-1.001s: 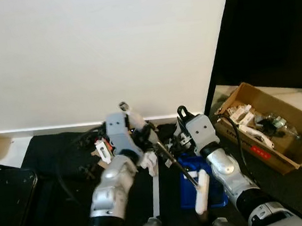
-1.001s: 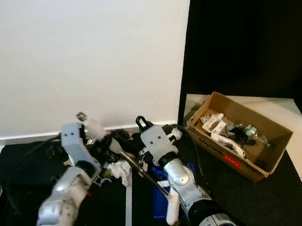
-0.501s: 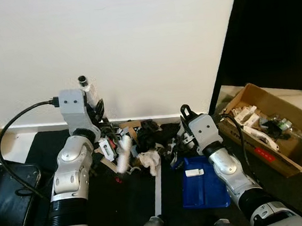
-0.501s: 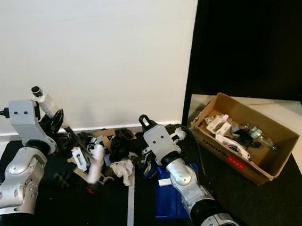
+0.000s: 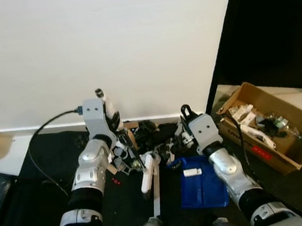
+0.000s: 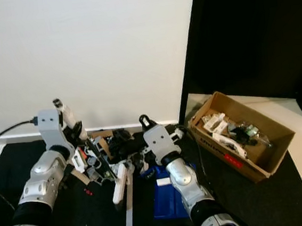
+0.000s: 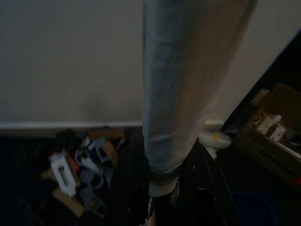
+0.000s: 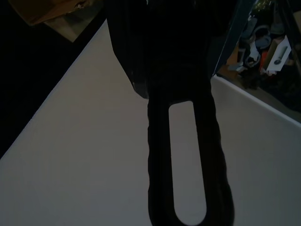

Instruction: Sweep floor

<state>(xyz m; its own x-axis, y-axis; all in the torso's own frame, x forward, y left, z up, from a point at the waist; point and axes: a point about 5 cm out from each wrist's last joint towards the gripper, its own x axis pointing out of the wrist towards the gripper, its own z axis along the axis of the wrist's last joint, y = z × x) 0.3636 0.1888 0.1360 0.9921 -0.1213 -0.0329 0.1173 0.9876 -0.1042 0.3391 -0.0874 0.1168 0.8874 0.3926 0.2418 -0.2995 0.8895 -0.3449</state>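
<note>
My left gripper (image 5: 112, 121) is shut on the pale handle (image 7: 178, 94) of a hand brush. Its dark shaft slants down to the white brush head (image 5: 146, 175), which is low over the black mat just left of the dustpan. A pile of litter (image 5: 149, 135), made of cardboard scraps, white wads and dark bits, lies along the wall base. My right gripper (image 5: 187, 130) is shut on the black looped handle (image 8: 188, 155) of the blue dustpan (image 5: 207, 189). The pan lies flat on the mat with a small white piece (image 5: 192, 172) in it.
An open cardboard box (image 5: 299, 155) full of odds and ends stands to the right, beside a dark doorway. The white wall (image 5: 107, 42) rises close ahead. A black cable (image 5: 41, 145) trails from my left wrist. A white strip (image 5: 156, 193) runs across the mat.
My left arm swung the brush out left from over the dustpan, then back right; its head is now nearer the pan. The right arm and pan barely moved.
</note>
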